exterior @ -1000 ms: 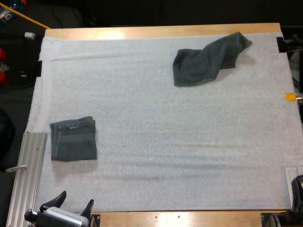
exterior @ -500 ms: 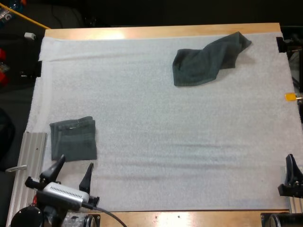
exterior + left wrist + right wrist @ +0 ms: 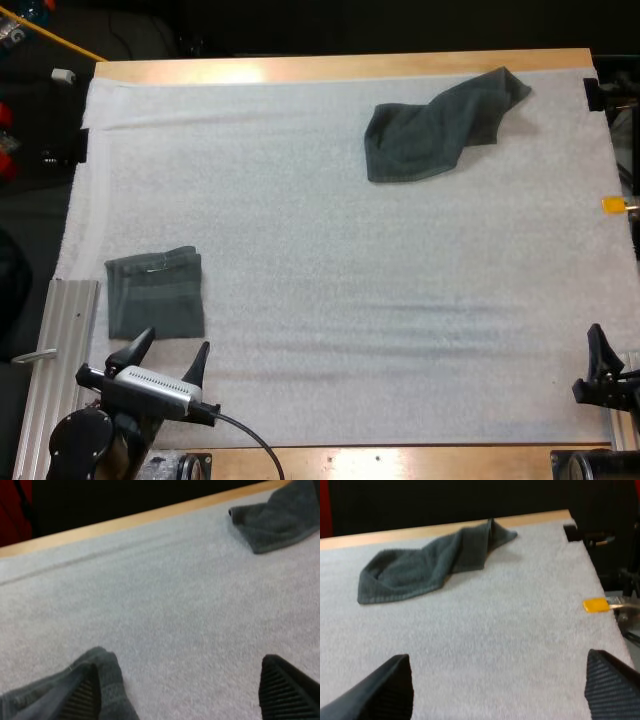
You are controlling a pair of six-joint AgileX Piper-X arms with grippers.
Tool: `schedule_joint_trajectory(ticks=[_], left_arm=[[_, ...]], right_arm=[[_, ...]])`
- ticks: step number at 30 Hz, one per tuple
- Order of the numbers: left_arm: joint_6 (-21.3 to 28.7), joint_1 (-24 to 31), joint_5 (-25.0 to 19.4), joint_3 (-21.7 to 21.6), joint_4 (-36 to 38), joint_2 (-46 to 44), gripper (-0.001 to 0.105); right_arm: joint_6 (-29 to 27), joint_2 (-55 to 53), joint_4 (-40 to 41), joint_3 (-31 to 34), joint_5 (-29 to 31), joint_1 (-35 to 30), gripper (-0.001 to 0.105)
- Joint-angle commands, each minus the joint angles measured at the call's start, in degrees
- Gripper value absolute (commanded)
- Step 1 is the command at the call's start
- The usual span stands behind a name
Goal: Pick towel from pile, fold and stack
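At the near edge of the counter (image 3: 340, 68), the left pincer (image 3: 172, 350) is hovering high over the white mat (image 3: 330, 260), its two black fingers standing wide apart and gripping nothing. One finger is lining up, seen from above, with the near edge of the folded towel (image 3: 155, 295); it is well above the cloth and not touching it. The other finger is hanging over bare mat. The folded towel is lying flat as a neat dark grey-green square near the mat's left side, just beside a ribbed metal rail (image 3: 65, 350) that is running along that edge.

At the near right corner, the right pincer (image 3: 608, 365) is also spreading its fingers wide, released and clear of any cloth, with plain mat lying between and beyond them.

Farther off, well apart from both pincers, the crumpled towel (image 3: 430, 130) is lying on the far right part of the mat, bunched broadly at one end and trailing a narrower folded tail toward the far right corner, close to the counter's wooden far edge.
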Motion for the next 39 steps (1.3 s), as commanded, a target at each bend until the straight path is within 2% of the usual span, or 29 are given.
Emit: schedule_joint_trajectory(ticks=[1,10,39], left_arm=[[-0.46,0.05,0.29,-0.09,0.76,-7.82,0.063],[-0.46,0.05,0.29,-0.09,1.05,-7.82,0.063],[-0.46,0.05,0.29,-0.09,0.93,-7.82,0.063]], right_arm=[[-0.32,-2.17,-0.45,0.58,-0.07,-0.22,0.07],[0.77,-2.17,-0.88,3.18,-0.07,-0.22,0.07],[1.18,-2.17,-0.89,3.19,-0.07,-0.22,0.07]])
